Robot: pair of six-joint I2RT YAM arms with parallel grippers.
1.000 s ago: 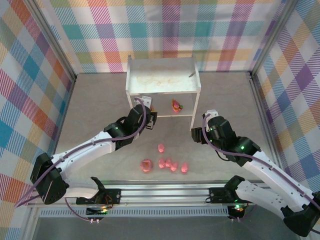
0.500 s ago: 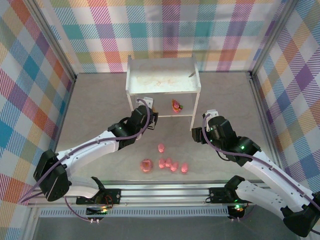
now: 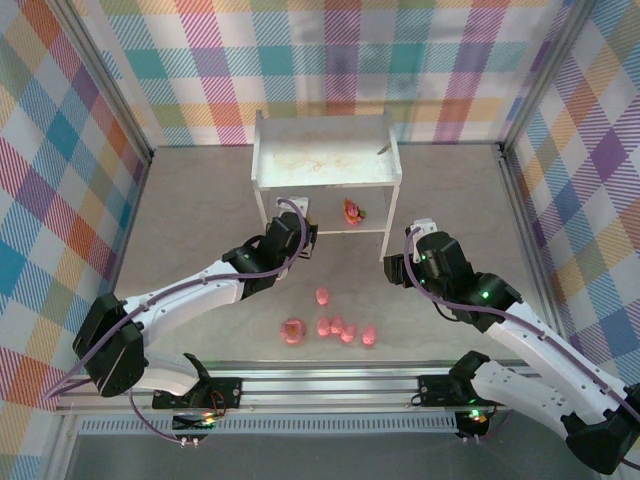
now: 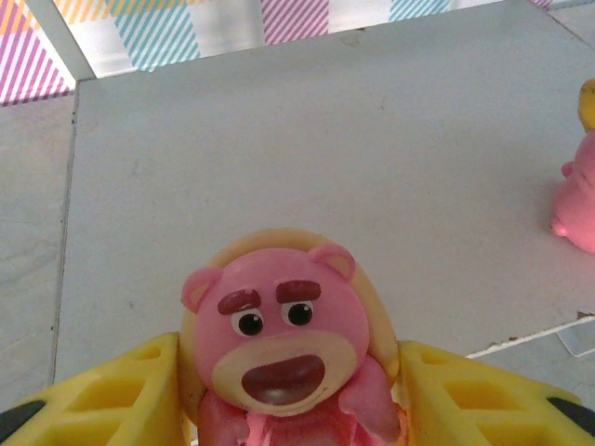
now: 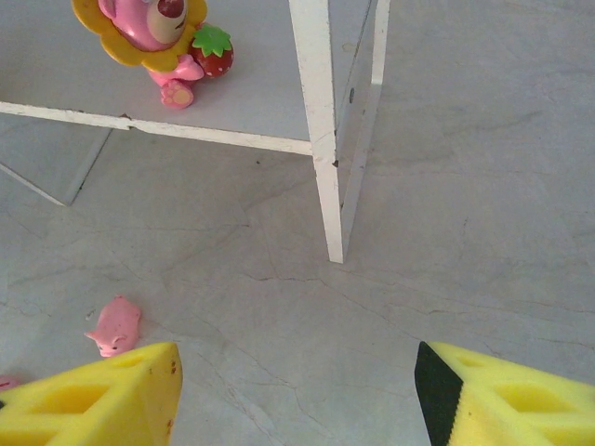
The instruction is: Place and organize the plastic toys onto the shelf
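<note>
While the left gripper [image 4: 288,395] pinches the pink-red bear figure [image 4: 279,339] between its yellow fingers at the front of the shelf's [image 3: 325,160] lower tier, the right gripper [image 5: 296,386] hangs wide open and empty above the worktop [image 3: 200,220], near a front shelf leg. A yellow-maned figure [image 5: 149,28] (strawberry beside it) stands on that tier. Five pink pigs [image 3: 346,329] and the ring donut [image 3: 292,330] lie on the worktop.

Lower tier of the shelf [image 4: 279,139] is sitting mostly bare in the left wrist view, with just the yellow-orange-red figure [image 4: 578,200] crowding the right edge. In the top view the left gripper [image 3: 303,232], clamping the pink-red figure [image 4: 279,344], is blocking the tier's left front. The shelf leg [image 5: 321,139] is standing mid-frame in the right wrist view, with open floor lying to its right.
</note>
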